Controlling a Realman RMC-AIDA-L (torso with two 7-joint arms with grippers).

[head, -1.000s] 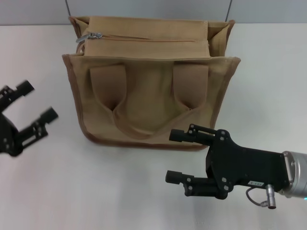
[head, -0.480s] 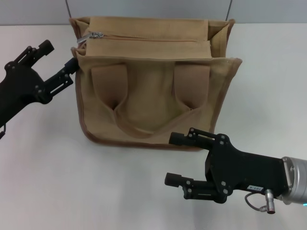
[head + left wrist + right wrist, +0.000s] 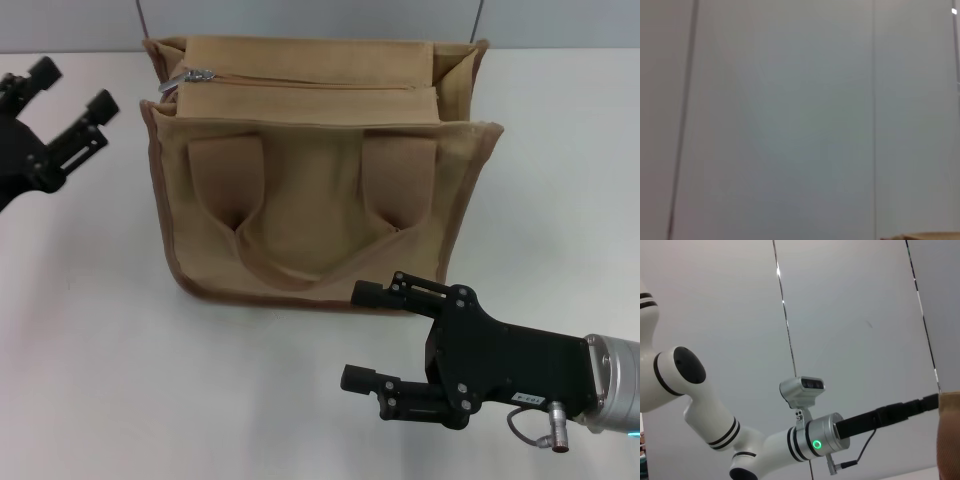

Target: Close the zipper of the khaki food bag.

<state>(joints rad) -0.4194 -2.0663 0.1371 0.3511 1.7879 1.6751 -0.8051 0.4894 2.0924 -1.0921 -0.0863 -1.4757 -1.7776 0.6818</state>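
Across the upper centre of the head view, the khaki food bag (image 3: pixel 315 190) stands on a white table (image 3: pixel 110 360), its front panel with two wide handle straps facing the camera and darker brown piping tracing its edges. Along the bag's top panel, near the upper edge of the frame, runs the zipper (image 3: pixel 310 83), a thin tan line whose small silver pull tab (image 3: pixel 197 75) sits at its left end, close to the bag's upper left corner. At the upper left of the frame, the left gripper (image 3: pixel 70 98) hangs above the table just beside that corner, apart from the fabric, its two black fingers spread wide with nothing between them. At the lower right of the frame, the right gripper (image 3: pixel 360 335) sits low over the table in front of the bag's bottom right corner, its fingers likewise parted and empty, pointing toward frame left; the upper finger lies close to the bag's lower edge, though whether it touches cannot be told. The left wrist view shows little beyond a pale grey wall (image 3: pixel 790 115), with a sliver of tan at the lower right corner. The right wrist view shows the left arm (image 3: pixel 765 445), white with black bands and a green light, against that wall.
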